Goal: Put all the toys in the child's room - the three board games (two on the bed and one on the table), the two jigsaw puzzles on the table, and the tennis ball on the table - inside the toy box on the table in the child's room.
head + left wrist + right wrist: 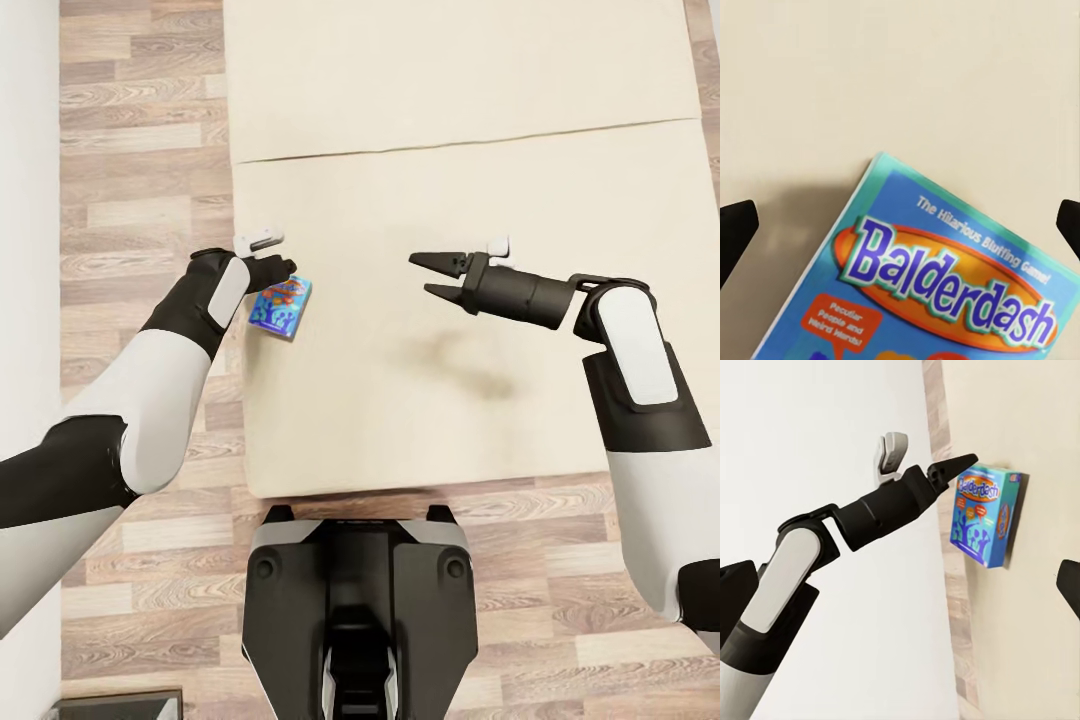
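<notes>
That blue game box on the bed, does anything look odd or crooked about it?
Only slightly. The blue game box lies flat but askew, close to the side edge of the bed, under the left gripper. It looks undamaged.

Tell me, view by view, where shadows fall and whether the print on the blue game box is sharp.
Head view: a soft dark shadow lies on the bed beneath the right claw; the blue board game is too small to read. Left wrist view: the box casts a faint shadow beside it, "Balderdash" legible but slightly soft. Right wrist view: lighting is even, print small and blurred near the left claw.
</notes>
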Motion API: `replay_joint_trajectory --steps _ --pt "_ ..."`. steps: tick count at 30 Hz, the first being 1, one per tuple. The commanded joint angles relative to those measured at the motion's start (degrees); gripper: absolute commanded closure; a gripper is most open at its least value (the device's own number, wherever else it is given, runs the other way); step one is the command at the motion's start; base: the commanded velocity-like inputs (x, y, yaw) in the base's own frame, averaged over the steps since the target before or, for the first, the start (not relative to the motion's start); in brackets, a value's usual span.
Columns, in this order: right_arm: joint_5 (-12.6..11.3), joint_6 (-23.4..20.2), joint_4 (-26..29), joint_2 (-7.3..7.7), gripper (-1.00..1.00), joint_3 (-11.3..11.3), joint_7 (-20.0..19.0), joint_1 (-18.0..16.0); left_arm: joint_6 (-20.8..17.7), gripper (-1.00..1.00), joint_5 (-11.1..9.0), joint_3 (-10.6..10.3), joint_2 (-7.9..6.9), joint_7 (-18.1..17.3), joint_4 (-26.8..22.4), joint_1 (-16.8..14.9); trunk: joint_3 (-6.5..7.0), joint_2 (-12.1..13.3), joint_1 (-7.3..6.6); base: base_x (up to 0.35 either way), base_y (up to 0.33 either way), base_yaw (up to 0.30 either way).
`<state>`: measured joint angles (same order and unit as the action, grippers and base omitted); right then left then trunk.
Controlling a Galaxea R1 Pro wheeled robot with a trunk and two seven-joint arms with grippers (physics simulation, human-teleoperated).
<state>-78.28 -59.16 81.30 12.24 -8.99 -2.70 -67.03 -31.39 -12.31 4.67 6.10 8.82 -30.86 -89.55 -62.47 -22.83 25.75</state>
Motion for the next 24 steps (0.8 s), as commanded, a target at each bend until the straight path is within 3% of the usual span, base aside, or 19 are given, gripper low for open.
replay_joint_trajectory --steps 1,24 --pt "0.28 -0.10 0.00 0.05 -1.00 -0.05 -0.28 -0.03 -0.25 -1.00 -0.61 0.22 0.05 0.40 -0.08 -0.01 -0.09 -0.09 0.04 0.000 0.000 0.000" --pt "0.24 -0.31 -0.08 0.00 -1.00 -0.15 -0.28 -0.03 2.65 -1.00 -0.61 0.25 0.11 0.40 -0.08 -0.01 -0.85 -0.09 0.04 0.000 0.000 0.000"
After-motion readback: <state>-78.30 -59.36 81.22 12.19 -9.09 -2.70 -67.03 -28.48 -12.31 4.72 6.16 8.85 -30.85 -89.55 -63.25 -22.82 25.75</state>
